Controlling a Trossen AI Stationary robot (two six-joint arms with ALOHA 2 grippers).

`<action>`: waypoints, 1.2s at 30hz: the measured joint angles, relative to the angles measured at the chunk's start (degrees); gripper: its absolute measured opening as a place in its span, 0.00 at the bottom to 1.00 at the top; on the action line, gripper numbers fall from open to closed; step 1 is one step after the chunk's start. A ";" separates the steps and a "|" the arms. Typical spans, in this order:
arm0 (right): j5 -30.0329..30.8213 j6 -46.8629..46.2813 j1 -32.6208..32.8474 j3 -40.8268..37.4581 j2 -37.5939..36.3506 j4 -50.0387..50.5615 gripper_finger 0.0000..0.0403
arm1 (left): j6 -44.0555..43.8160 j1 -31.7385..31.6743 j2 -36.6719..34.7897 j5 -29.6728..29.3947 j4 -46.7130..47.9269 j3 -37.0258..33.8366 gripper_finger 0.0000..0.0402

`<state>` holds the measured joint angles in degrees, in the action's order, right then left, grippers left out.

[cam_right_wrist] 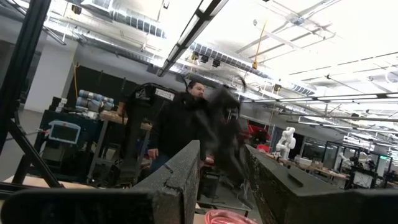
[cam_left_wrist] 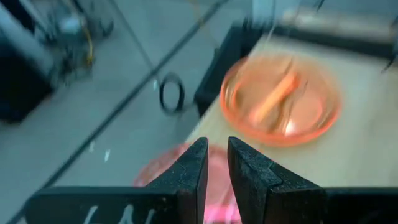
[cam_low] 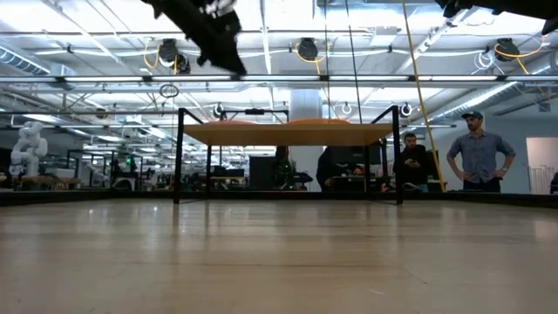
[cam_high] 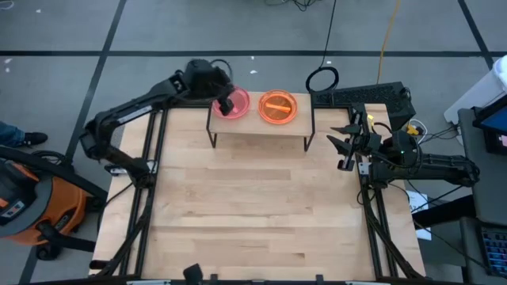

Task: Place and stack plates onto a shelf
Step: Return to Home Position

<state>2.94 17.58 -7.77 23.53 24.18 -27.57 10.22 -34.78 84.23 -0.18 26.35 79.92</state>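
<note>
1. High view: round translucent pink plate (cam_high: 240,101) and orange plate (cam_high: 278,107) lie side by side on the light-wood shelf (cam_high: 261,129).
2. Left wrist view shows the left gripper (cam_left_wrist: 216,149) above the pink plate, fingers slightly parted, empty.
3. Right gripper (cam_right_wrist: 222,150) sits at the table's right edge, spread, empty.
</note>
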 joint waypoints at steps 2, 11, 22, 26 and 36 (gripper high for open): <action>0.00 0.00 0.00 0.00 0.00 -0.02 0.28 | -0.16 0.40 -2.68 1.48 -1.79 0.05 0.17; 0.00 -0.39 0.00 0.00 -0.04 -0.88 0.28 | -0.07 2.86 -10.06 8.24 -5.02 0.06 0.17; -0.01 0.00 0.00 0.00 0.01 -2.54 0.28 | 0.00 4.95 -11.96 13.18 -5.59 0.02 0.17; -0.01 -3.29 0.01 0.05 -0.09 -6.96 0.28 | -0.48 4.83 -12.56 13.94 -4.97 0.02 0.17; 0.00 -9.00 0.01 0.07 -1.79 -3.93 0.28 | 0.67 4.58 -21.30 13.79 0.15 -0.01 0.17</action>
<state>2.94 8.58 -7.76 23.59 22.40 -31.50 10.89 -30.20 62.92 13.61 26.51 79.92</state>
